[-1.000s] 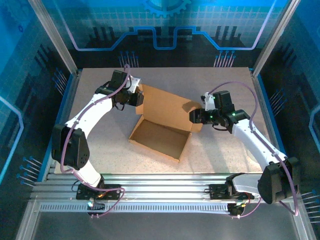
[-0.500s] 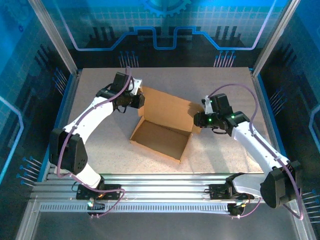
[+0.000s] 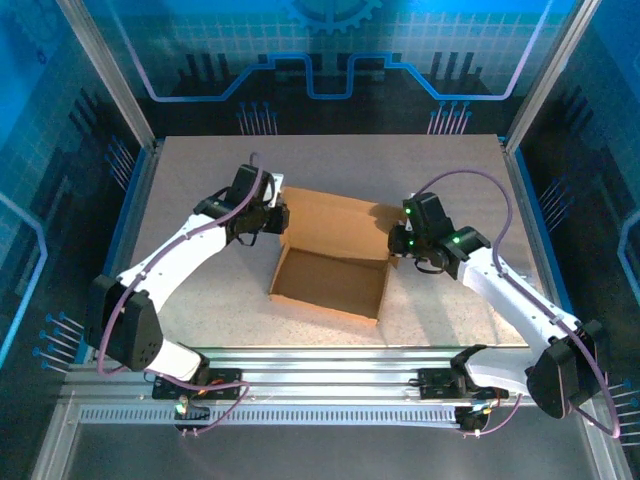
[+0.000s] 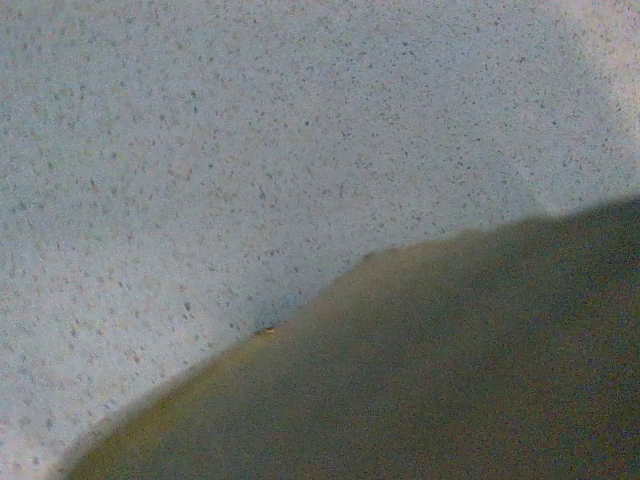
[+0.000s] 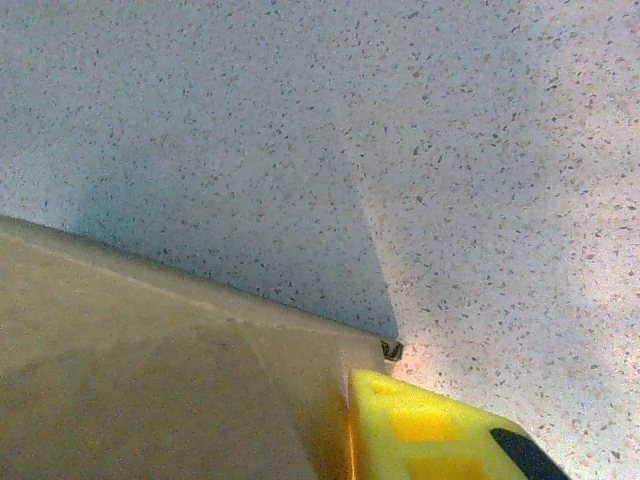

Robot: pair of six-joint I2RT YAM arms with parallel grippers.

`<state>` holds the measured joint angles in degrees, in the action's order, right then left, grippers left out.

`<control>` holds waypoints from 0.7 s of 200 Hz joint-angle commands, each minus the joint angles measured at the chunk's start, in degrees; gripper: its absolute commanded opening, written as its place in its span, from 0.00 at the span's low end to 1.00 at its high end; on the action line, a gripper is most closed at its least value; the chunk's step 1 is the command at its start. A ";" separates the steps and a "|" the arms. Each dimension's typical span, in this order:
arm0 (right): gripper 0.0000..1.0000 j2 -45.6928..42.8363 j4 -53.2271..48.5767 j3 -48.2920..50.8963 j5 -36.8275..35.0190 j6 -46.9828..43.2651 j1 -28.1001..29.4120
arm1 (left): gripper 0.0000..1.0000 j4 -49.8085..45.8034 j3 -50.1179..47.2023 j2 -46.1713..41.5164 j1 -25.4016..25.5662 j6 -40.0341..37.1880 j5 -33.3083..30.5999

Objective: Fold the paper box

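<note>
One plain brown die-cut cardboard box (image 3: 330, 282), mid-table on the speckled grey tabletop (image 3: 200, 165). Tray walls are up, lid panel open on the far side. Two arms, one at each rear corner: left gripper (image 3: 279, 216) at the box's rear-left corner, right gripper (image 3: 399, 243) at the rear-right. Right wrist view: one yellow fingertip (image 5: 420, 430) against the cardboard edge. Jaws mostly closed on both grippers; can't tell whether either pinches cardboard.

table (image 3: 400, 165): speckled beige | walls (image 3: 40, 150): blue | rails (image 3: 330, 362): aluminium
</note>
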<state>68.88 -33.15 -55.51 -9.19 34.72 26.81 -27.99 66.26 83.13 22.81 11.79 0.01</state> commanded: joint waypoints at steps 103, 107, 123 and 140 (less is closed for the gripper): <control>0.12 -0.58 16.69 8.57 -7.82 6.83 5.51 | 0.13 7.37 -15.70 -12.73 7.16 16.89 -9.41; 0.13 -0.44 16.75 8.47 -8.08 6.85 5.78 | 0.13 7.56 -16.07 -12.94 7.58 17.26 -9.72; 0.14 -0.33 17.18 8.89 -9.17 6.76 6.69 | 0.13 8.89 -17.98 -13.92 9.15 18.49 -11.10; 0.14 -1.10 18.90 10.58 -9.64 6.69 7.57 | 0.14 9.39 -19.17 -14.80 10.70 19.34 -12.45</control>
<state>68.01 -18.15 -47.22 -18.92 39.75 32.01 -18.44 49.69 69.67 30.92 28.12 -11.42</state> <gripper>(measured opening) 0.138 0.135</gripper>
